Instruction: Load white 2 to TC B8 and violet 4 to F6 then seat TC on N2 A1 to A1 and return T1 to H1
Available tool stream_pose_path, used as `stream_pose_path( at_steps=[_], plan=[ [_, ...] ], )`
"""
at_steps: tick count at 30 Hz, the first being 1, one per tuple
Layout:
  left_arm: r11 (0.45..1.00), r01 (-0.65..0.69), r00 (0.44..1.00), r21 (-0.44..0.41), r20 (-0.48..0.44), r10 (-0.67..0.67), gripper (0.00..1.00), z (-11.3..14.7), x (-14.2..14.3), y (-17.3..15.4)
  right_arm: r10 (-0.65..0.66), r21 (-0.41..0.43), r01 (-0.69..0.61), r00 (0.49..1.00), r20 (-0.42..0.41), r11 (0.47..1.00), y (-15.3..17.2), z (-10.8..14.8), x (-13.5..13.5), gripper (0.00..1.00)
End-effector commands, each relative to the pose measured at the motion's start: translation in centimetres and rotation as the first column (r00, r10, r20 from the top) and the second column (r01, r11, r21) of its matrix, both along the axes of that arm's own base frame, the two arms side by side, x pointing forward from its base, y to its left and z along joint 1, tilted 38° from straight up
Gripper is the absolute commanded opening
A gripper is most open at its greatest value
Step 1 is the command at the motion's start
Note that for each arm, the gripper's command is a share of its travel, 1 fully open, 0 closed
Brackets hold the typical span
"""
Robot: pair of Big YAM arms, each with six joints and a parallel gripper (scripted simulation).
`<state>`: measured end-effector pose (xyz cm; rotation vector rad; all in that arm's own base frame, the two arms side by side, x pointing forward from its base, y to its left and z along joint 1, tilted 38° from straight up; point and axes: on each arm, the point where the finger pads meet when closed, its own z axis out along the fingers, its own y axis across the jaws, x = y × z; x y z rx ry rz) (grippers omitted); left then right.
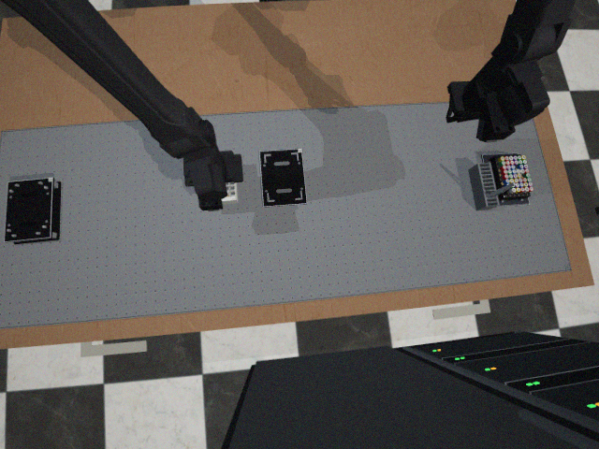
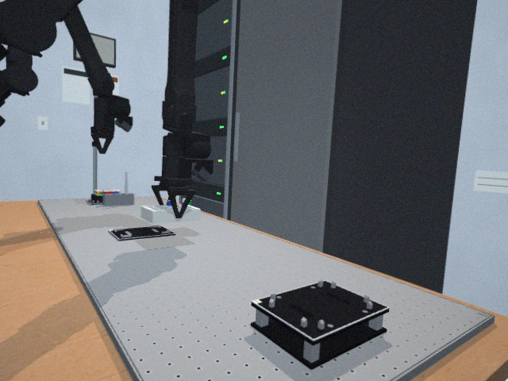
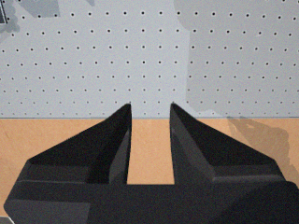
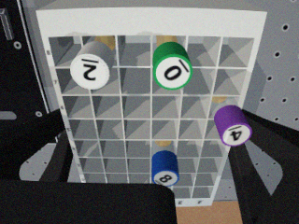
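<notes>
My right gripper (image 1: pixel 212 193) (image 2: pixel 172 205) (image 4: pixel 150 112) is shut on the white tube carrier TC (image 1: pixel 231 192) (image 2: pixel 158 213) (image 4: pixel 140 21), gripping its two long sides. It holds TC low over the mat, beside the flat black nest (image 1: pixel 283 178) (image 2: pixel 141 232). In the right wrist view TC holds white vial 2 (image 4: pixel 90 70), green vial 0 (image 4: pixel 172 70), violet vial 4 (image 4: pixel 233 126) and blue vial 8 (image 4: pixel 164 170). The raised nest N2 (image 1: pixel 31 210) (image 2: pixel 320 315) stands apart at the mat's end. My left gripper (image 1: pixel 476 123) (image 2: pixel 100 148) (image 3: pixel 150 112) is open and empty, high above the mat's edge, to the side of the vial rack R1 (image 1: pixel 515 174) (image 2: pixel 105 191).
The grey holder H1 (image 1: pixel 483 185) (image 2: pixel 118 198) stands next to R1 with the forceps T1 (image 1: pixel 503 192) (image 2: pixel 125 180) upright in it. R1 is full of coloured vials. A dark server cabinet (image 2: pixel 286 123) stands along the table's long edge.
</notes>
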<state>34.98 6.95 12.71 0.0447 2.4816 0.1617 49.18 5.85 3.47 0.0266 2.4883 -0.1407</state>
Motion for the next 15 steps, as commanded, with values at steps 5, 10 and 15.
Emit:
stream_pose_path(
  at_steps=[5, 10, 15],
  plan=[
    [1.0, -0.004, 1.0, 0.003, 0.02, 0.004, 0.25, 1.0, 0.5, 0.0, 0.004, -0.003, -0.004, 0.999, 0.038, 1.0, -1.6, 1.6, 0.3, 0.0],
    [1.0, -0.004, 1.0, 0.003, 0.02, 0.004, 0.25, 1.0, 0.5, 0.0, 0.004, -0.003, -0.004, 0.999, 0.039, 1.0, -2.5, 1.7, 0.3, 0.0],
    [1.0, -0.004, 1.0, 0.003, 0.02, 0.004, 0.25, 1.0, 0.5, 0.0, 0.005, -0.004, -0.004, 0.999, 0.041, 1.0, -3.0, 1.8, 0.4, 0.0]
  ],
)
